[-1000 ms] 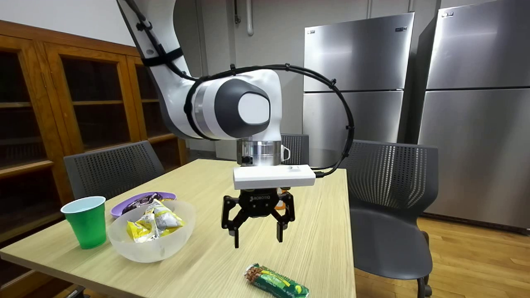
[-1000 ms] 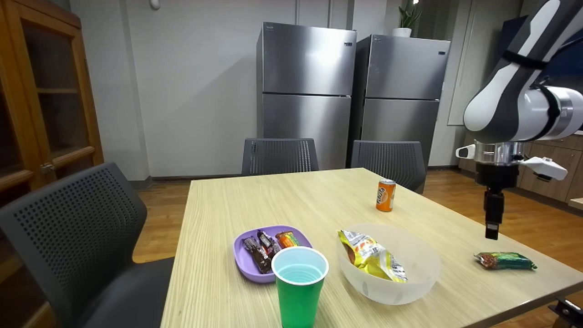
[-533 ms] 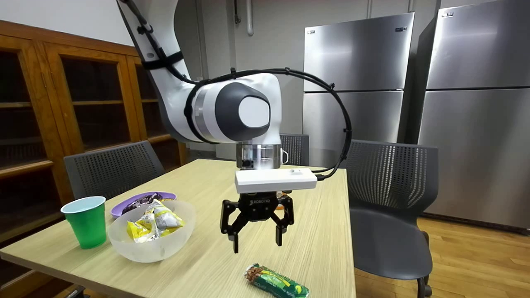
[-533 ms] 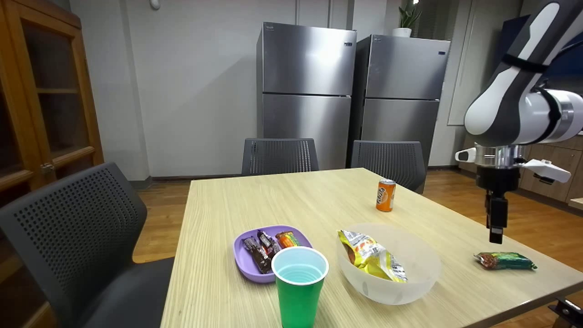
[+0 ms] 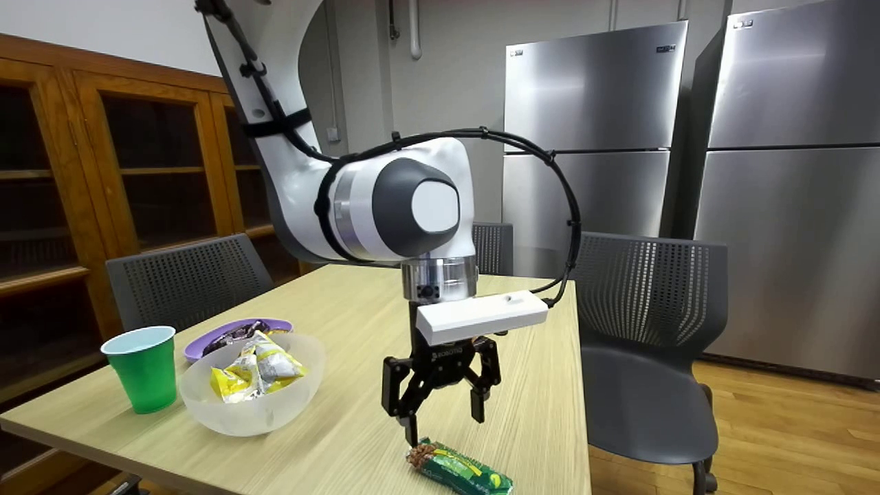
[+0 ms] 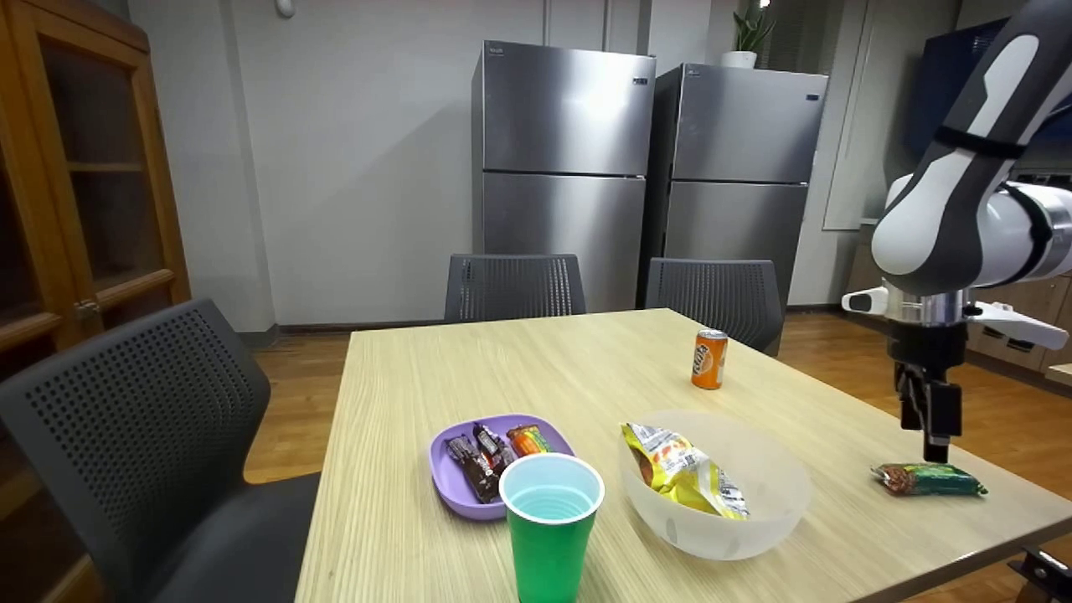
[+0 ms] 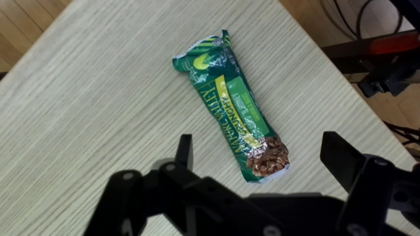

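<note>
Granola bar [image 7: 231, 108] lies on the table [image 7: 98, 82] below the hand [image 5: 445, 427], brown end [image 7: 269, 159] nearest it, green end [image 7: 205, 59] pointing away; the hand's fingers [image 7: 184, 150] stand wide apart.

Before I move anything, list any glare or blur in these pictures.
Wrist view: white glints on the Nature Valley granola bar, brand name readable; the gripper, in the foreground, looks dark and slightly soft. In an exterior view: bright glare on a refrigerator's upper door.
</note>
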`<move>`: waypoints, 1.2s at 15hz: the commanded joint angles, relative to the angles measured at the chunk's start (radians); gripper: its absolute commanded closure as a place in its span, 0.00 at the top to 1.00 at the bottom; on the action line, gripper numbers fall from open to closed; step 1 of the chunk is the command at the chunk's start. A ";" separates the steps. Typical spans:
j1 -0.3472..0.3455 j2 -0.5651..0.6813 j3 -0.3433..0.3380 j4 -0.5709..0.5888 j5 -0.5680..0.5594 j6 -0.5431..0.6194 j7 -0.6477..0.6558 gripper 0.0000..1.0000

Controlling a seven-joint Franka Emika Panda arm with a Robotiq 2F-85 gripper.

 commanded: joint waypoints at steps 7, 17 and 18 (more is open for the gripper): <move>-0.050 0.095 0.013 0.006 -0.029 0.113 -0.132 1.00; -0.052 0.124 0.011 0.005 -0.039 0.151 -0.151 0.51; -0.049 0.123 0.009 0.003 -0.041 0.152 -0.148 0.42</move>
